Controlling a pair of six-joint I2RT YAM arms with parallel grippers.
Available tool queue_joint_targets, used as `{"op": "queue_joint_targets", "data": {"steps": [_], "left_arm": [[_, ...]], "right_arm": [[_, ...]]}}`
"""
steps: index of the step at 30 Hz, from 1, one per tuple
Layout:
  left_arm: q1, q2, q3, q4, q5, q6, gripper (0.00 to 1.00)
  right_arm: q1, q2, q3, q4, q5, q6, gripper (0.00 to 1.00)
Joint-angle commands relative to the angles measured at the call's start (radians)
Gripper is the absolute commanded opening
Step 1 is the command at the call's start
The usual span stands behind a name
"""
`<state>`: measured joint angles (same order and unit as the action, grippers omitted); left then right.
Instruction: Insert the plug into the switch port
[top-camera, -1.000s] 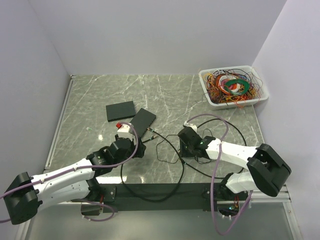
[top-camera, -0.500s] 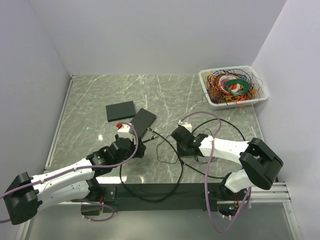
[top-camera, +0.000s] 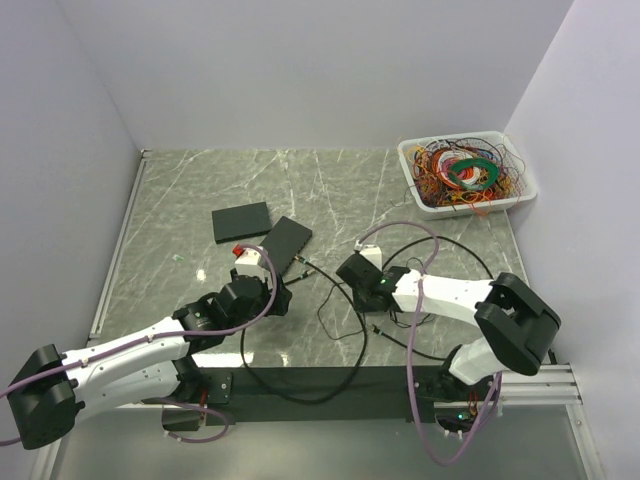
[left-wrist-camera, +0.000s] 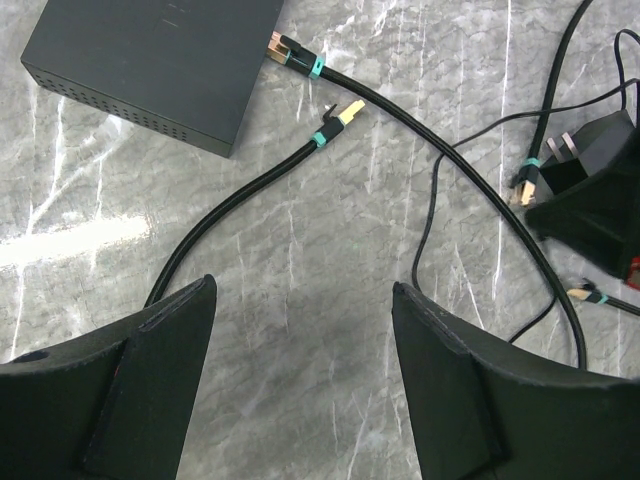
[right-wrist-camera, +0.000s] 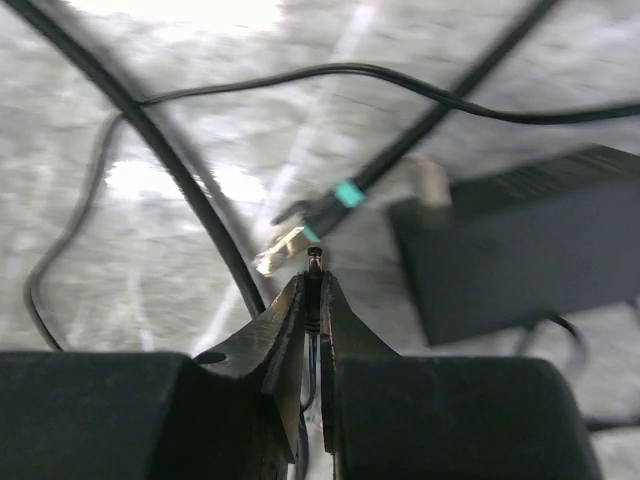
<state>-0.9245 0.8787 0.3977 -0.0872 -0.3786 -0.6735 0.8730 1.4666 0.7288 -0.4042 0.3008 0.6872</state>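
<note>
My right gripper (right-wrist-camera: 313, 282) is shut on a small black barrel plug (right-wrist-camera: 315, 264); its tip sticks out past the fingertips and its thin cable trails back between them. Ahead and to the right lies the black power adapter, with its side facing me. From above, the right gripper (top-camera: 350, 268) hovers just right of the switch (top-camera: 287, 240). My left gripper (left-wrist-camera: 302, 290) is open over bare marble, short of the switch (left-wrist-camera: 150, 60). One network cable end (left-wrist-camera: 288, 48) sits at the switch's edge.
A loose network plug (left-wrist-camera: 345, 113) lies near the switch. Black cables loop across the marble between the arms, and a power adapter (left-wrist-camera: 595, 150) lies there too. A second flat black box (top-camera: 241, 221) lies behind the switch. A white bin of tangled wires (top-camera: 465, 172) stands at the back right.
The right gripper has barely moved, but its jaws have closed onto the barrel plug. The left arm has stayed put.
</note>
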Motion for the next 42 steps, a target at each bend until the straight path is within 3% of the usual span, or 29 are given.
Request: {"op": "queue_joint_targets", "data": {"steps": [1,6,9,19,25,27,29,36,42], "left_arm": [[-0.005,-0.006,0.012,0.033,0.003,0.012,0.77],[-0.005,-0.015,0.016,0.033,0.004,0.022,0.74],[-0.007,-0.065,0.027,0.043,0.029,0.020,0.74],[-0.004,-0.306,-0.039,0.346,0.199,0.002,0.76],[-0.004,-0.302,-0.051,0.428,0.297,-0.023,0.72],[-0.005,-0.305,-0.103,0.545,0.404,-0.031,0.68],[-0.004,-0.304,-0.161,0.608,0.458,-0.046,0.65],[-0.004,-0.336,-0.200,0.607,0.412,-0.069,0.63],[-0.004,-0.372,-0.175,0.584,0.399,-0.047,0.59]], "right_arm": [[0.004,-0.083,0.063,-0.113,0.136,0.006,0.00],[0.003,-0.204,0.150,-0.165,0.198,-0.070,0.00],[0.003,-0.271,0.144,-0.098,0.169,-0.149,0.00],[0.003,-0.552,-0.003,0.338,-0.218,-0.366,0.00],[0.003,-0.572,-0.068,0.534,-0.503,-0.365,0.00],[0.004,-0.565,-0.083,0.576,-0.569,-0.348,0.00],[0.004,-0.549,-0.086,0.616,-0.592,-0.327,0.00],[0.011,-0.489,-0.086,0.676,-0.698,-0.307,0.00],[0.050,-0.453,-0.098,0.680,-0.672,-0.310,0.00]]}}
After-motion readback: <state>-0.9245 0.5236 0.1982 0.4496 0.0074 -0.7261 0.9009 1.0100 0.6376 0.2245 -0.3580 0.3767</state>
